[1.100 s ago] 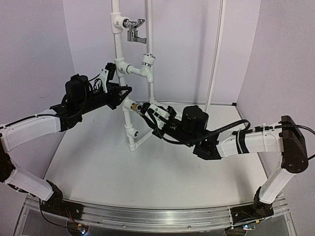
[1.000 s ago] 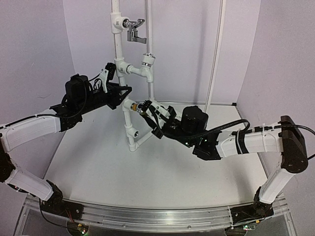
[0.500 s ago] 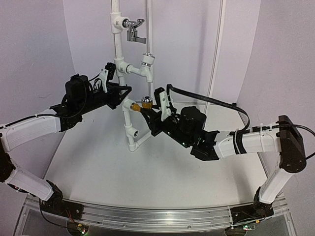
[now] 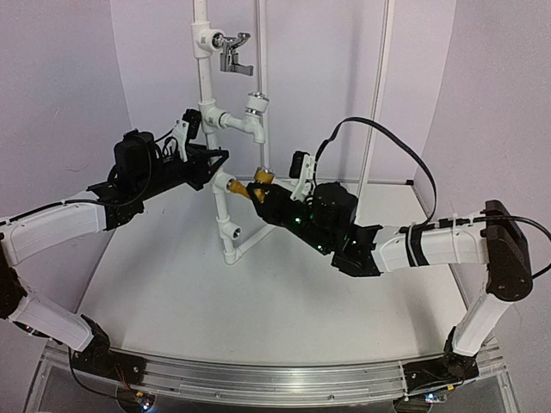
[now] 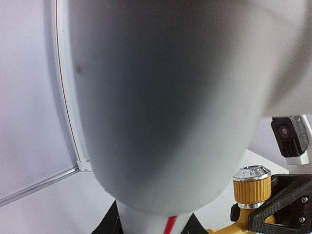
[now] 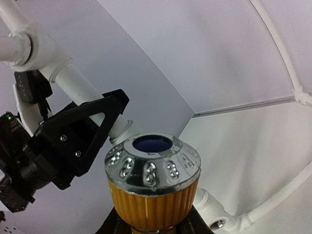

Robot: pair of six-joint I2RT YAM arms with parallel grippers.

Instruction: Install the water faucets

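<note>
Two grippers pinch: right gripper [image 4: 261,191] the ribbed golden-brass faucet [image 6: 152,197], left gripper [image 4: 217,163] the smooth white pipe [image 5: 165,107]

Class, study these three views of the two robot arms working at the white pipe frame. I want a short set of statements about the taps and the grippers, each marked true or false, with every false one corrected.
1. The small golden-brass tap with the round silvery knob is held in the right gripper. True.
2. The left gripper is closed on the white plastic pipe frame. True.
3. The chrome metal tap with a lever handle is held by the left gripper. False: it is mounted high on the pipe frame, above both grippers.
4. The golden-brass tap's knob points down. False: the knob sits on top and faces up, as the left wrist view shows.
</note>
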